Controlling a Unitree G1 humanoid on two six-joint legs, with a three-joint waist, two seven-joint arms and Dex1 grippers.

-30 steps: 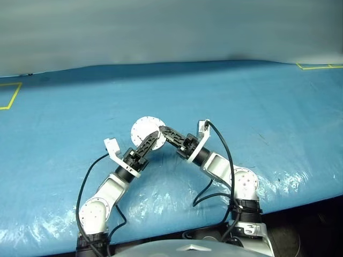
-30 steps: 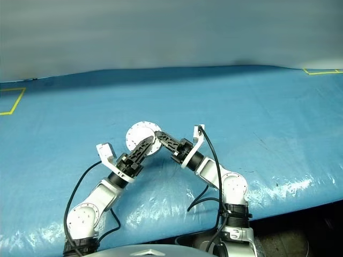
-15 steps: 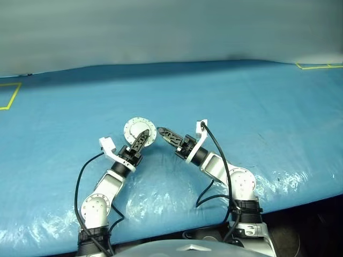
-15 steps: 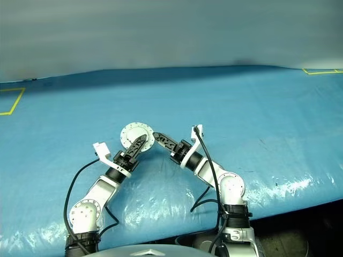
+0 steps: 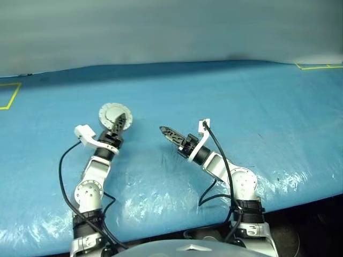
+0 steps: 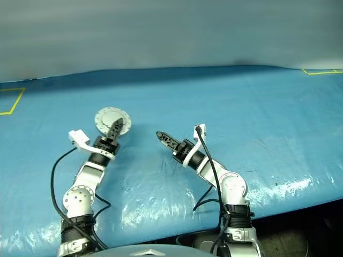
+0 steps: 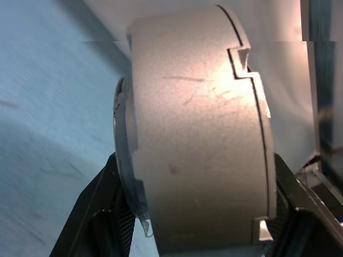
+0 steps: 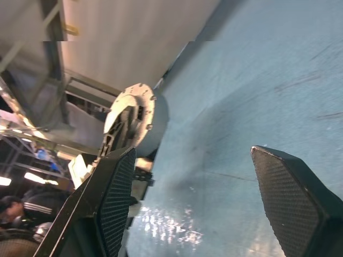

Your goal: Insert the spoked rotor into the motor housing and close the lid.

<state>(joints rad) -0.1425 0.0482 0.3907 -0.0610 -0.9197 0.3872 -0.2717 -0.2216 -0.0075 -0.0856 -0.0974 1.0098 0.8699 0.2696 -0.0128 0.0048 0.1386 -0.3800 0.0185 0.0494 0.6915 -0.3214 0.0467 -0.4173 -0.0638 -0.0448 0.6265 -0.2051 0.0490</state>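
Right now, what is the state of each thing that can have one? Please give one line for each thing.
motor housing: closed with its lid on, held off the table, gripped across its sides.
lid: shut on the housing, facing the head camera.
left gripper: jaws shut on the motor housing.
right gripper: jaws open, holding nothing, apart from the housing.

worktop [image 5: 257,101]: wide, covered in blue sheet, glossy and wrinkled near front edge | yellow tape marks [image 5: 9,96] at far left and far right corner [image 5: 316,66] | wall [image 5: 161,27]: plain pale grey behind | metal framing [image 8: 59,69] and ceiling lights seen from right wrist view | dark floor [image 5: 321,225] below front edge
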